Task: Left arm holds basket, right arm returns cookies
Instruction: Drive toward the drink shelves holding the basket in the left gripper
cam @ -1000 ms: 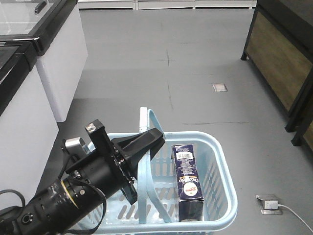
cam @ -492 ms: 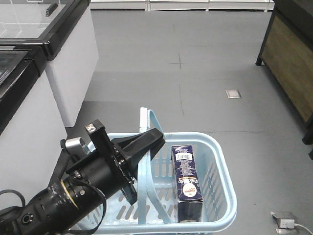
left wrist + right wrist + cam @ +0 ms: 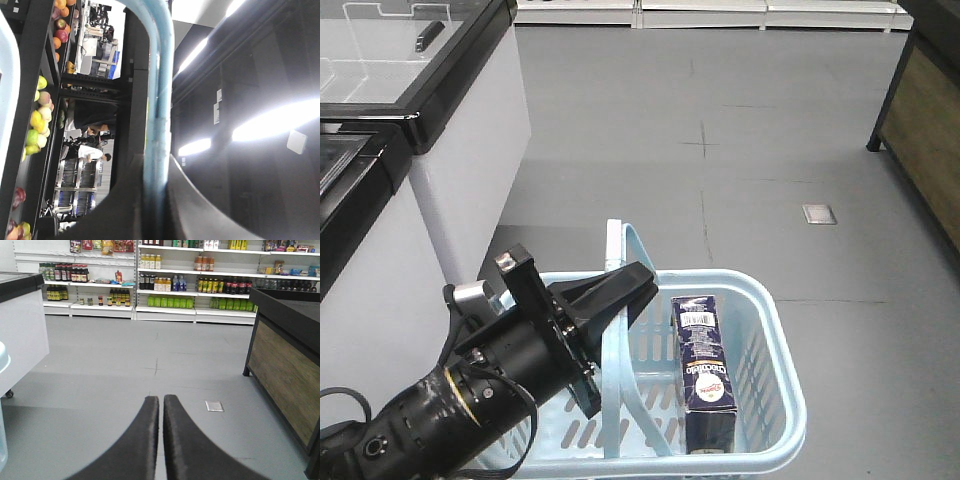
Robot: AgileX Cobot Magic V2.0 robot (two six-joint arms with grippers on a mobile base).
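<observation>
Supermarket aisle: my left gripper point(image 3: 625, 293) clamps the basket point(image 3: 788, 395) by its handle point(image 3: 157, 100), and the cookies point(image 3: 705, 365) stand inside against its right wall. My right gripper point(image 3: 161, 440), fingers pressed together and empty, faces the shelves. The return, I judge, is not yet begun.

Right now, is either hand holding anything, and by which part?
Left hand grips the basket by its flat blue handle. Right hand is shut on nothing; the cookies sit in the basket.

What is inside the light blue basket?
A dark cookie box, barcode end up, near the right wall. The left arm covers the left part of the basket, so that part is hidden.
</observation>
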